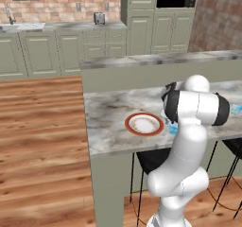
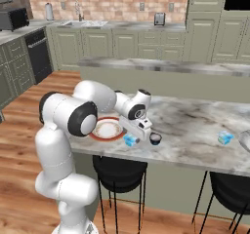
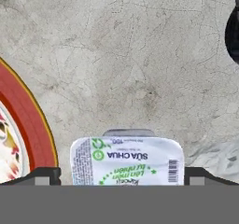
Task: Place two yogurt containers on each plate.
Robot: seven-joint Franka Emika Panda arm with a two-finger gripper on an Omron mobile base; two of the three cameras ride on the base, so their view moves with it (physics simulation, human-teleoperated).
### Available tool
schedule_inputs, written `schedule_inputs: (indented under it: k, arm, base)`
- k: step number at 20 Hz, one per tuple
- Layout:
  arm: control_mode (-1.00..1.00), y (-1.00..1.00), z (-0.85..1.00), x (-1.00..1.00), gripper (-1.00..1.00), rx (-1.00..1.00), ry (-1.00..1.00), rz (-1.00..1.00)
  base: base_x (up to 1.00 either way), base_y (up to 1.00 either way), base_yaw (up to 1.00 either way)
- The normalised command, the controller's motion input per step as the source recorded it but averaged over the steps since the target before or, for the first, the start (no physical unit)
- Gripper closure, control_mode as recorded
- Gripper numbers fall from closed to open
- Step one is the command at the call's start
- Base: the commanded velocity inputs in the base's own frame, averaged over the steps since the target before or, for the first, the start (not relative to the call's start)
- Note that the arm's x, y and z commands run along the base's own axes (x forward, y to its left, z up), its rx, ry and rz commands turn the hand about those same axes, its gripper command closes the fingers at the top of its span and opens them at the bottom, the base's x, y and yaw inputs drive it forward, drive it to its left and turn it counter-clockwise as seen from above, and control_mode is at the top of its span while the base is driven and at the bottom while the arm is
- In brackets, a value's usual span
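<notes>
Hanging low over the front edge of the marble counter [image 2: 195, 126], the gripper [image 3: 119, 175] has its jaws spread wide, one fingertip on each side of a yogurt cup [image 3: 127, 160] but gripping nothing. That cup [image 2: 130, 140] stands just beside the red-rimmed plate [image 2: 108, 129]. A second yogurt cup [image 2: 225, 138] sits well apart, toward the counter's right end.

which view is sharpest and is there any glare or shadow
Hand view: sharpest, the yogurt cup lid print is legible, no glare. Right base view: soft, a faint shadow under the cup on the counter. Left base view: soft, red-rimmed plate evenly lit.
</notes>
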Motion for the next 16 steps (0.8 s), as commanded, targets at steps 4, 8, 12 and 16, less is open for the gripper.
schedule_inputs:
  k: [4, 8, 12, 16]
  arm:
    - [-1.0, -0.01, -0.12, 0.14, -1.0, 0.0, 0.0, 0.04]
    - [-1.0, -0.02, -0.09, 0.02, -1.0, 0.0, 0.0, 0.05]
    - [-1.0, -0.01, -0.07, 0.01, -1.0, 0.03, 0.0, 0.05]
    - [-1.0, 0.0, -0.05, 0.0, -1.0, 0.0, 0.0, 0.03]
  base:
    - [0.0, 0.0, 0.0]
    - [0.0, 0.0, 0.0]
    - [0.0, 0.0, 0.0]
    - [0.0, 0.0, 0.0]
